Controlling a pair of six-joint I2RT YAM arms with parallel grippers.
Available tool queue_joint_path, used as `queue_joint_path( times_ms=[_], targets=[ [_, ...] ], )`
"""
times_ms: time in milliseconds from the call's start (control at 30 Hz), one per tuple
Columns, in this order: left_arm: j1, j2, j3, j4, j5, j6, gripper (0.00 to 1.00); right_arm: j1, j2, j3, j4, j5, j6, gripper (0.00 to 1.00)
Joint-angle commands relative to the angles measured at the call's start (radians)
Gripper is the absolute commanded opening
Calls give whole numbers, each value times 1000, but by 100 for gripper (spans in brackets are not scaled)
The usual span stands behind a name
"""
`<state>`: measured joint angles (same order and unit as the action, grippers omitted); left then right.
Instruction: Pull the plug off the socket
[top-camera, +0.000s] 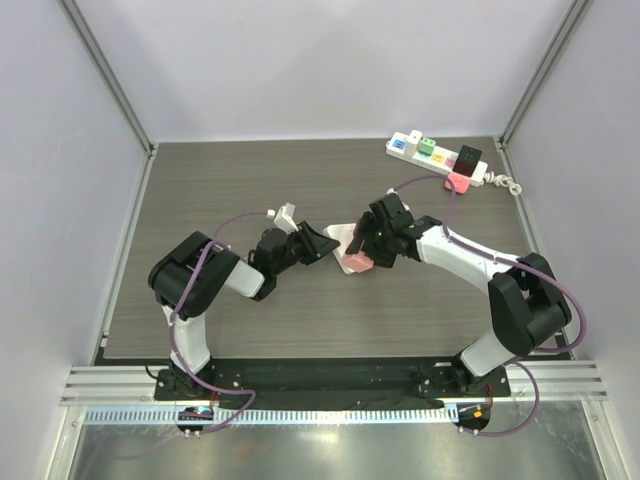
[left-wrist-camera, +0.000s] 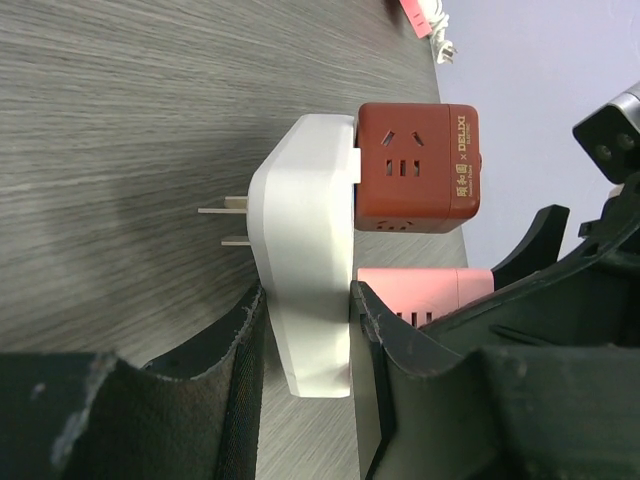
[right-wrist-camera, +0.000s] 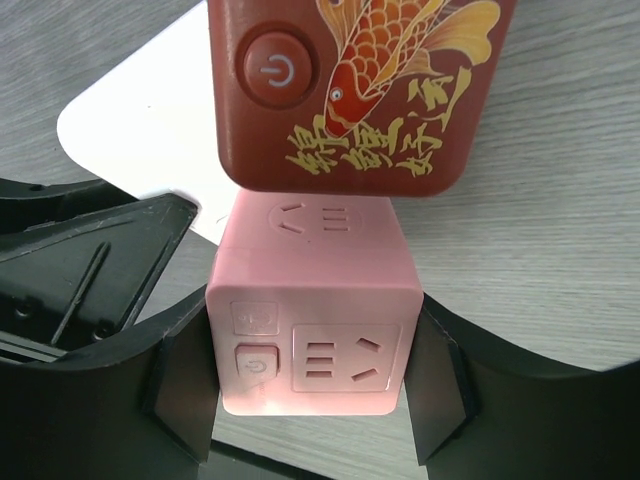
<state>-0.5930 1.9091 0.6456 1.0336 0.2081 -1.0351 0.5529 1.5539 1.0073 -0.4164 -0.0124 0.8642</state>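
A white socket block (left-wrist-camera: 305, 250) with three bare prongs on its left side carries a dark red cube (left-wrist-camera: 415, 165) and a pink cube plug (left-wrist-camera: 420, 290) against its right face. My left gripper (left-wrist-camera: 305, 320) is shut on the white block's lower end. In the right wrist view, my right gripper (right-wrist-camera: 310, 370) is shut on the pink plug (right-wrist-camera: 310, 320), a finger on each side, just below the red cube (right-wrist-camera: 355, 90). From above, both grippers meet at mid-table, left gripper (top-camera: 325, 243) and right gripper (top-camera: 365, 255), around the pink plug (top-camera: 357, 262).
A white power strip (top-camera: 440, 155) with coloured cubes plugged in lies at the back right, its cord coiled near the right wall. Grey walls and frame posts enclose the wooden table (top-camera: 230, 190).
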Motion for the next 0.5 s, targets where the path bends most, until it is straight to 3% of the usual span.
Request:
queue_joint_path(
  times_ms=[0,233,467],
  targets=[
    [-5,-47,-44,17,-85,125,0,-28,-83,2,82,-66,-39,1],
    [-7,-70,-34,-59,-96,208,0,-65,-41,2,96,-192,-51,1],
    [-42,-114,-54,-112,-200,266,0,-71,-32,134,-41,-179,-139,1]
  ],
)
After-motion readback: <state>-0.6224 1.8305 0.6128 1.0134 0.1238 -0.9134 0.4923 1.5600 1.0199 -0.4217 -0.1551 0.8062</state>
